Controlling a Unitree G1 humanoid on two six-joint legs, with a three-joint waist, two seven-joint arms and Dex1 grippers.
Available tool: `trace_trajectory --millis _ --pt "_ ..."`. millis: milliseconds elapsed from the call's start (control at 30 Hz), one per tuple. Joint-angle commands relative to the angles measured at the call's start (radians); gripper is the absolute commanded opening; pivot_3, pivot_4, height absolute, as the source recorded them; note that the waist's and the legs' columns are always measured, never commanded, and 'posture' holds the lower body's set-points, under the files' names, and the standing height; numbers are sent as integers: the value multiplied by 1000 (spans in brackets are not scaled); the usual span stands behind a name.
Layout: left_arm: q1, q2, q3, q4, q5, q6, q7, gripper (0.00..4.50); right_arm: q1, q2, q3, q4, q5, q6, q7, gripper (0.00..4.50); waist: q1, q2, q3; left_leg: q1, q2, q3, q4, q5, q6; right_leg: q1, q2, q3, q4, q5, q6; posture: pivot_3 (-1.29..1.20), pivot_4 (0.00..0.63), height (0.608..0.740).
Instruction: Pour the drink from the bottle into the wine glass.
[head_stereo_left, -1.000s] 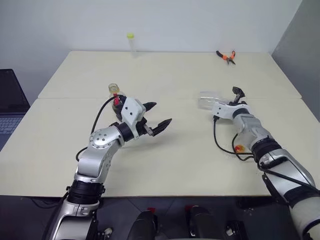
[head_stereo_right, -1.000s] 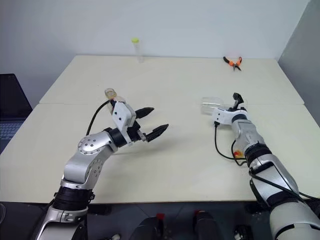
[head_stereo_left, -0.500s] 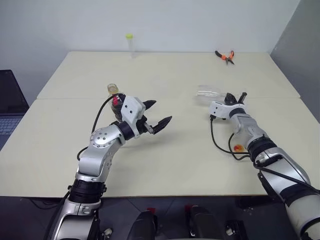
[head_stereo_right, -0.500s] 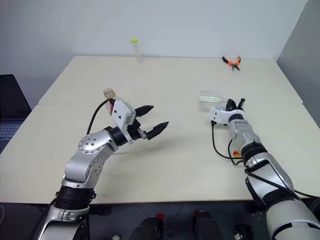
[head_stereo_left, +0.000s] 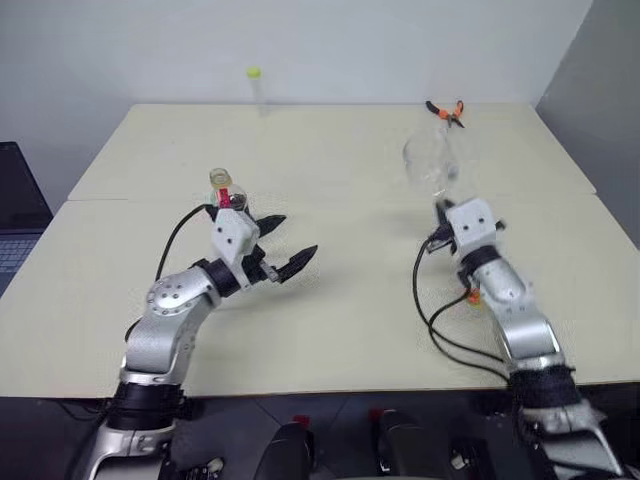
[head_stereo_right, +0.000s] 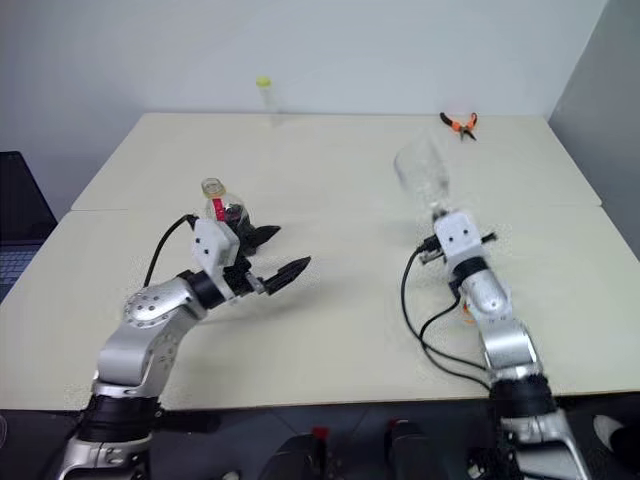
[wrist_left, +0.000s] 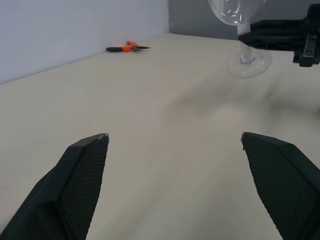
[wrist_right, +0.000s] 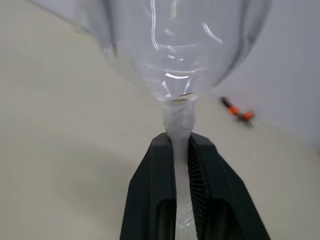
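Observation:
The bottle (head_stereo_left: 224, 190) stands on the table with a red neck label. Its lower part and most of the drink are hidden behind my left hand. My left gripper (head_stereo_left: 285, 250) is open just in front and to the right of the bottle, not touching it, with nothing between its fingers (wrist_left: 85, 165). My right gripper (wrist_right: 178, 140) is shut on the thin stem of the wine glass (head_stereo_left: 430, 162). It holds the glass upright, clear bowl up and empty. The left wrist view shows the glass's foot (wrist_left: 248, 62) just above the table.
Orange-handled pliers (head_stereo_left: 447, 111) lie at the far right of the table. A thin clear tube with a yellow-green cap (head_stereo_left: 257, 85) stands at the far edge. A dark laptop (head_stereo_left: 15, 215) sits off the table's left side. A seam (head_stereo_left: 340, 197) crosses the tabletop.
My right gripper has shut on the glass's stem, rolled it from lying on its side to upright and drawn it back toward me. My left arm has shifted a little to the left.

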Motion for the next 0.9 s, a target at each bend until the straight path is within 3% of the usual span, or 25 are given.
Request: trace_trajectory --millis 33,267,633,900 --pt "3 50 49 -64 -74 32 -64 4500 24 42 -16 -76 102 -19 63 110 1 1 0 0 -1 0 1 0 0 0 0 0 0 0 0 0 150 740" --pt "36 168 87 -115 -165 136 -157 4500 -35 146 62 151 94 -167 167 110 -3 1 1 3 0 2 1 3 4 1 2 -1 1 0 3 0 150 740" --pt "18 170 99 -114 -157 138 -139 4500 -172 254 102 477 39 -380 205 110 -4 2 1 1 0 1 -1 3 3 0 2 -1 0 3 -3 0 150 740" --pt "9 164 89 -100 -141 128 -126 4500 -172 240 102 517 25 -406 223 110 -3 2 1 1 0 0 -1 3 3 0 1 -1 0 3 -3 0 150 740"
